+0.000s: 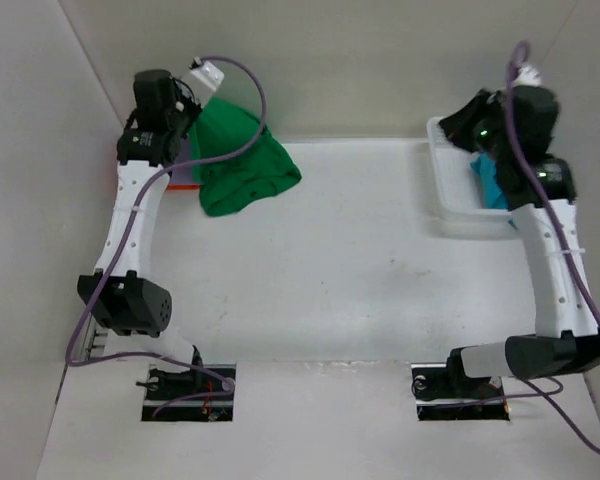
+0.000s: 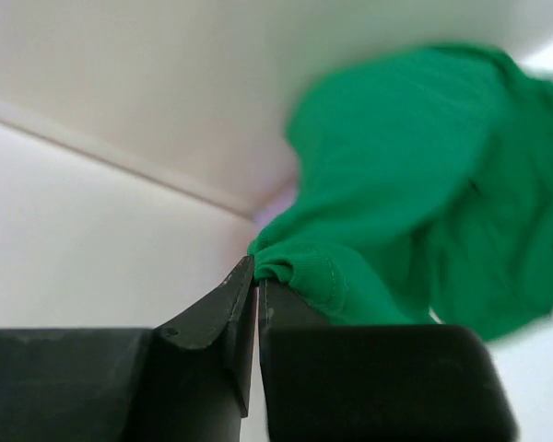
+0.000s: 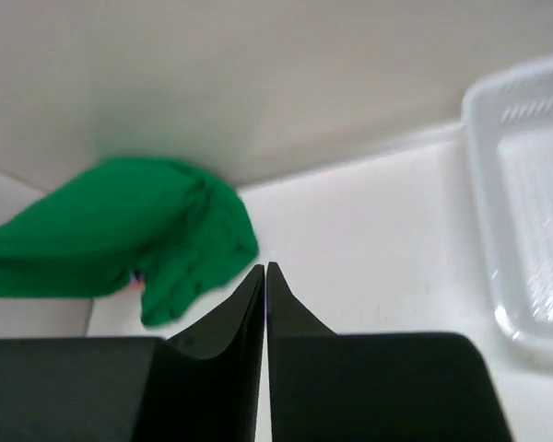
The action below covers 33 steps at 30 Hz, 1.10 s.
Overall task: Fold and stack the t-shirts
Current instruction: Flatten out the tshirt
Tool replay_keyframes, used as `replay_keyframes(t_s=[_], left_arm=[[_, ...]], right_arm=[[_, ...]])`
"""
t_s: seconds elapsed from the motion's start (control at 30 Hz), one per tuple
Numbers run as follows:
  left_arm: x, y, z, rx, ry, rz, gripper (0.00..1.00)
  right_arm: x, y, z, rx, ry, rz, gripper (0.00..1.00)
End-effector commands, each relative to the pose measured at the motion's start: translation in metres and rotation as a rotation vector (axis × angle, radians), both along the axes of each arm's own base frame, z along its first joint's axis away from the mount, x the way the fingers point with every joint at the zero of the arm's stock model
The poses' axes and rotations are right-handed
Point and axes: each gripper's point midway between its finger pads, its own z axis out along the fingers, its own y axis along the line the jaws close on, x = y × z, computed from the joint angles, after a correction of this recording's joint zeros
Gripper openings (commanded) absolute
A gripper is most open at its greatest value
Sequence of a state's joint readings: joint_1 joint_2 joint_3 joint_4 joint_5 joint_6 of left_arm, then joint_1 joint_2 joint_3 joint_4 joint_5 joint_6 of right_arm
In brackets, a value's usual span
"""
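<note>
Top external view: the left pincer (image 1: 188,108) is lifted at the far left corner, and the green t-shirt (image 1: 242,165) hangs bunched from it, draping down and to its right onto the surface (image 1: 360,260). Just below and beside that pincer show thin slivers of an orange t-shirt (image 1: 115,152) and a lavender t-shirt (image 1: 183,178), mostly hidden by the arm. The right pincer (image 1: 462,128) hovers over the white mesh basket (image 1: 445,200), with a teal t-shirt (image 1: 492,185) just beneath and behind it inside the basket. That makes four shirts, one of each colour, plus one basket. Left wrist view: the jaws are pressed together on a rolled hem of the green shirt right at their tips, and the rest of the cloth billows ahead and to the right. Right wrist view: the jaws are closed flat against each other with nothing between them; the basket lies ahead to the right and the green shirt far ahead to the left. The cloth looks light, limp and unbreakable, so it should sag and crumple wherever it is unsupported. A hem, shoulder seam or corner is likely the best hold, and two spread points would probably keep it flat for folding.
</note>
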<state>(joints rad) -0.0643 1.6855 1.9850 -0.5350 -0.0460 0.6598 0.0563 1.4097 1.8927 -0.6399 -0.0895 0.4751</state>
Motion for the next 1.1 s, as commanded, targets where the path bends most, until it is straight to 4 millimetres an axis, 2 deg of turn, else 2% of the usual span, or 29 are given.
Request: replay_keyframes(t_s=[0.0, 0.03, 0.07, 0.13, 0.2, 0.27, 0.3, 0.37, 0.4, 0.47, 0.5, 0.57, 0.7, 0.77, 0.8, 0.83, 0.9, 0.97, 1.07], left_arm=[[-0.016, -0.026, -0.091, 0.043, 0.221, -0.081, 0.02], [-0.022, -0.033, -0.103, 0.046, 0.247, -0.092, 0.02], [-0.026, -0.039, -0.109, 0.044, 0.261, -0.101, 0.02], [-0.032, -0.055, -0.108, 0.031, 0.266, -0.122, 0.02], [-0.035, -0.067, -0.098, 0.024, 0.253, -0.143, 0.02], [-0.038, -0.075, -0.089, 0.026, 0.253, -0.141, 0.02], [-0.039, -0.075, -0.083, 0.016, 0.246, -0.131, 0.02], [-0.047, -0.079, -0.066, -0.032, 0.229, -0.129, 0.02], [-0.053, -0.085, -0.055, -0.064, 0.222, -0.147, 0.02], [-0.070, -0.114, -0.025, -0.091, 0.199, -0.243, 0.02], [-0.078, -0.133, -0.009, -0.090, 0.177, -0.293, 0.02], [-0.091, -0.175, 0.031, -0.085, 0.099, -0.403, 0.02], [-0.114, -0.257, 0.121, -0.136, -0.154, -0.574, 0.02], [-0.127, -0.281, 0.175, -0.184, -0.343, -0.609, 0.02], [-0.132, -0.286, 0.194, -0.199, -0.418, -0.614, 0.02], [-0.139, -0.289, 0.223, -0.214, -0.536, -0.609, 0.02], [-0.145, -0.285, 0.251, -0.206, -0.660, -0.575, 0.03], [-0.142, -0.277, 0.257, -0.185, -0.696, -0.535, 0.03], [-0.129, -0.266, 0.242, -0.172, -0.640, -0.495, 0.04]], right_arm=[[0.011, 0.052, -0.143, -0.024, 0.314, 0.120, 0.08], [0.006, 0.066, -0.167, -0.030, 0.353, 0.146, 0.09], [0.002, 0.077, -0.183, -0.027, 0.375, 0.164, 0.11], [-0.008, 0.107, -0.214, -0.008, 0.414, 0.222, 0.21], [-0.013, 0.135, -0.228, -0.005, 0.424, 0.284, 0.34], [-0.010, 0.163, -0.244, -0.015, 0.436, 0.339, 0.42], [-0.007, 0.179, -0.251, -0.021, 0.446, 0.368, 0.46], [0.004, 0.205, -0.256, -0.028, 0.455, 0.405, 0.46], [0.008, 0.212, -0.255, -0.031, 0.453, 0.406, 0.46], [0.015, 0.214, -0.247, -0.004, 0.439, 0.371, 0.46], [0.015, 0.210, -0.244, 0.017, 0.435, 0.340, 0.46], [0.020, 0.186, -0.241, 0.051, 0.424, 0.262, 0.48], [0.017, 0.099, -0.245, 0.132, 0.411, 0.036, 0.48], [0.008, 0.062, -0.235, 0.172, 0.362, -0.042, 0.48], [0.004, 0.050, -0.228, 0.183, 0.338, -0.064, 0.48], [-0.002, 0.032, -0.219, 0.193, 0.307, -0.100, 0.48], [-0.013, 0.009, -0.207, 0.198, 0.270, -0.142, 0.48], [-0.021, -0.004, -0.202, 0.198, 0.257, -0.163, 0.49], [-0.031, -0.007, -0.203, 0.186, 0.266, -0.152, 0.49]])
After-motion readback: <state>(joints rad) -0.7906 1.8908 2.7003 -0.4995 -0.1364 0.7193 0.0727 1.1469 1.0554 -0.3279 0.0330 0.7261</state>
